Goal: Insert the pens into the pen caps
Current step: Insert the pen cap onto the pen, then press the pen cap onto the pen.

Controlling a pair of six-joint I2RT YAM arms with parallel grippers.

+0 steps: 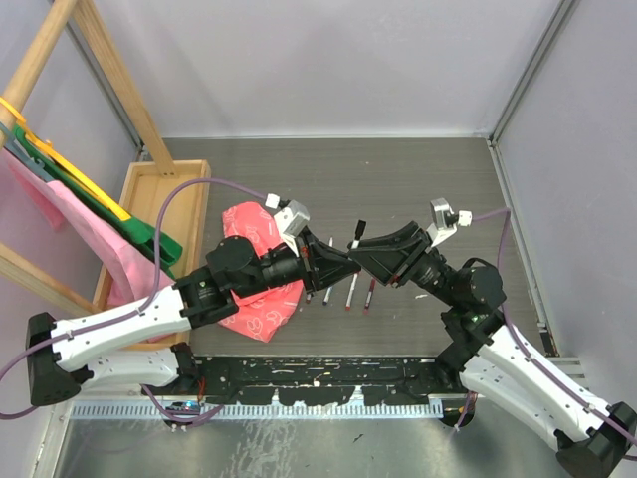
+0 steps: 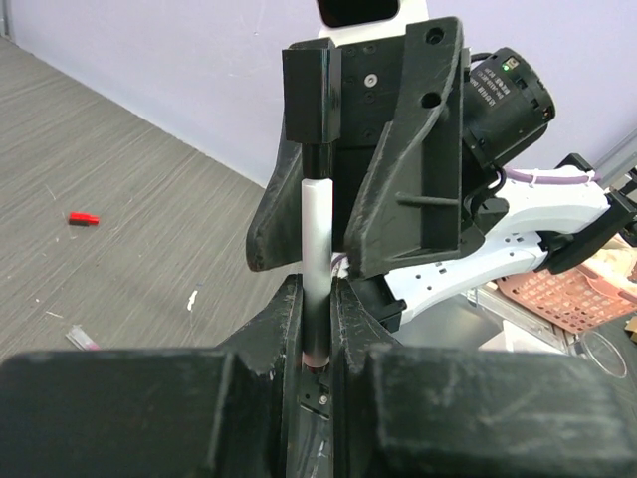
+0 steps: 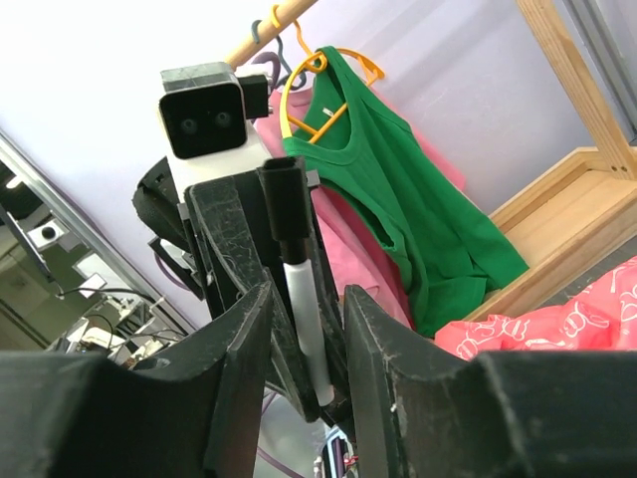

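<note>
My left gripper [image 1: 341, 261] is shut on a white-barrelled pen [image 2: 316, 249] and holds it upright above the table. A black cap [image 2: 311, 100] sits on the pen's top end. My right gripper [image 1: 364, 255] faces the left one, open, its fingers either side of the pen without touching it. In the right wrist view the pen [image 3: 302, 309] and its black cap [image 3: 284, 199] stand in the gap of my right gripper [image 3: 304, 314]. Several more pens [image 1: 350, 291] lie on the table below. A red cap [image 2: 84, 218] lies further off.
A pink patterned cloth [image 1: 254, 289] lies under my left arm. A wooden tray [image 1: 149, 199] and a rack with green [image 3: 398, 199] and pink clothes stand at the left. Another small cap [image 2: 80, 339] lies on the table.
</note>
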